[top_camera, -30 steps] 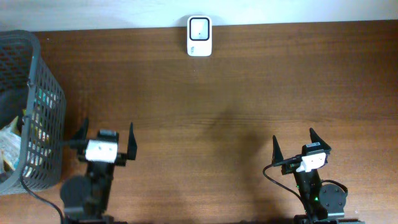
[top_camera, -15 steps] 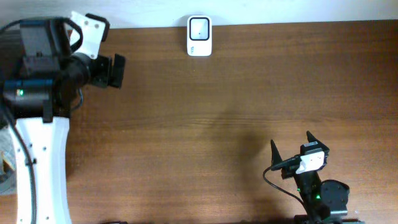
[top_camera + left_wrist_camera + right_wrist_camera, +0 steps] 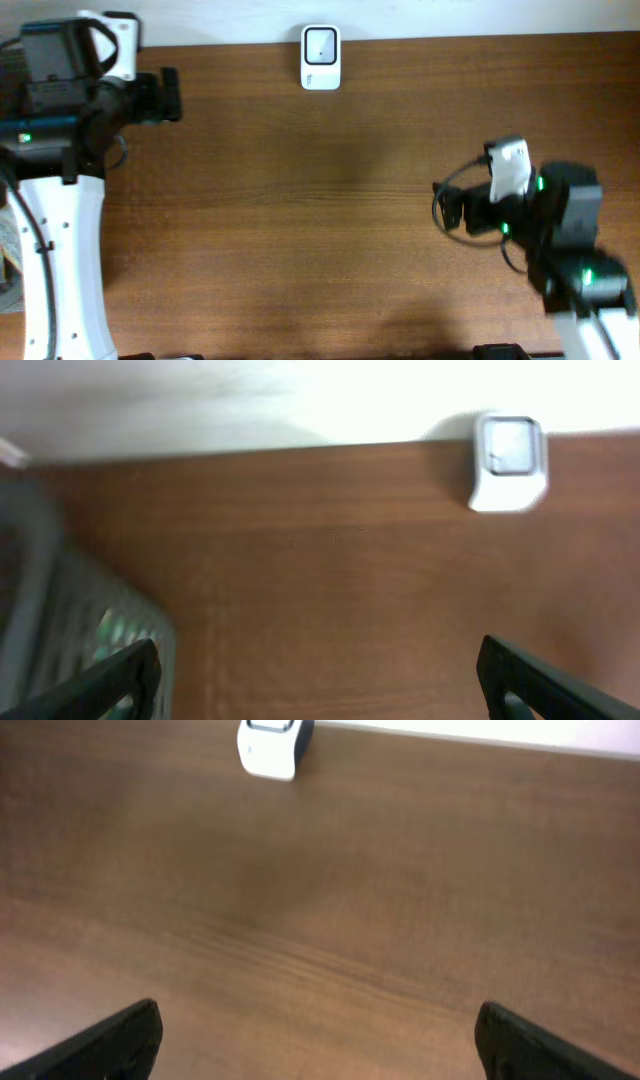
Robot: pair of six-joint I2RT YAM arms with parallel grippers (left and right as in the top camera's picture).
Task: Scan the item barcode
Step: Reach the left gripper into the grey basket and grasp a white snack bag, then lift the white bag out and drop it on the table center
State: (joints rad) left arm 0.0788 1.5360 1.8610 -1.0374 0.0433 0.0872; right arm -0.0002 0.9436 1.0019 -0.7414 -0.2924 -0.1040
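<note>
Overhead: left tool (image 3: 170,95) and right tool (image 3: 447,207) gape apart; scanner (image 3: 321,58) beyond, basket (image 3: 85,625) left.

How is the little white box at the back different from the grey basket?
The white box is small and solid, with a square window; the grey basket is bigger, made of open mesh. The white box stands at the far edge of the brown table; the grey basket sits at its left end. Something green shows through the grey basket's mesh; the white box holds nothing. Both rest on the brown table.
</note>
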